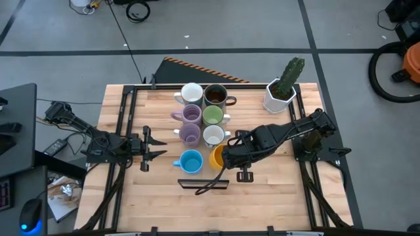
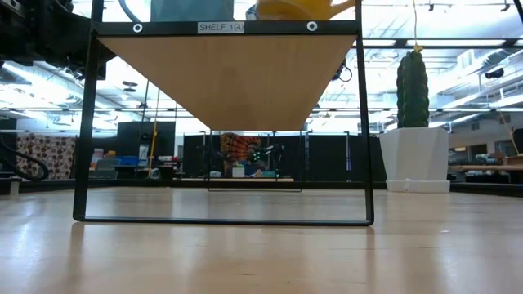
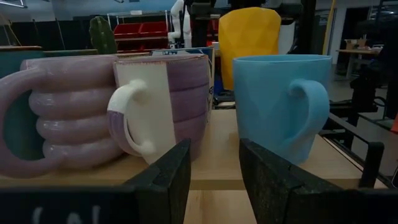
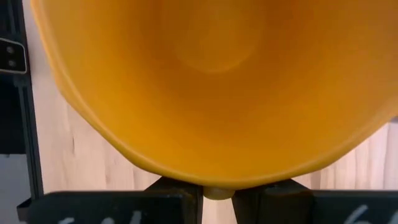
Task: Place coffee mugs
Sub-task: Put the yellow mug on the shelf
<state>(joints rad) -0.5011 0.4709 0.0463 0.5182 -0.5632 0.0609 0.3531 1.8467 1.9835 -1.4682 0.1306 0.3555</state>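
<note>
Eight mugs are in two rows on or just above a raised wooden shelf (image 1: pixel 164 172): white (image 1: pixel 191 92), dark brown (image 1: pixel 215 96), lilac (image 1: pixel 190 115), green (image 1: pixel 212 116), lilac (image 1: pixel 189 134), white (image 1: pixel 213 136), blue (image 1: pixel 190 161) and orange (image 1: pixel 216 157). My right gripper (image 1: pixel 226 157) reaches in from the table's right and is shut on the orange mug (image 4: pixel 211 81), whose inside fills the right wrist view. My left gripper (image 1: pixel 148 152) is open, level with the shelf's left side. It faces the blue mug (image 3: pixel 283 102) and a lilac mug (image 3: pixel 168 99) and touches nothing. My right gripper pinches a small orange part (image 4: pixel 217 192) just under the orange mug's rim, on the side facing the gripper; it looks like the handle (image 2: pixel 343 6). The fingers (image 4: pixel 177 190) come from the table's right, slanting down. The mug is upright with its base a little above the shelf top (image 2: pixel 286 15).
A white faceted pot with a green cactus (image 1: pixel 282 92) stands at the table's far right corner. A black cable (image 1: pixel 210 187) hangs from my right gripper over the near part of the shelf. The shelf's black frame (image 2: pixel 82 122) stands on the table, with bare wood under and in front of it.
</note>
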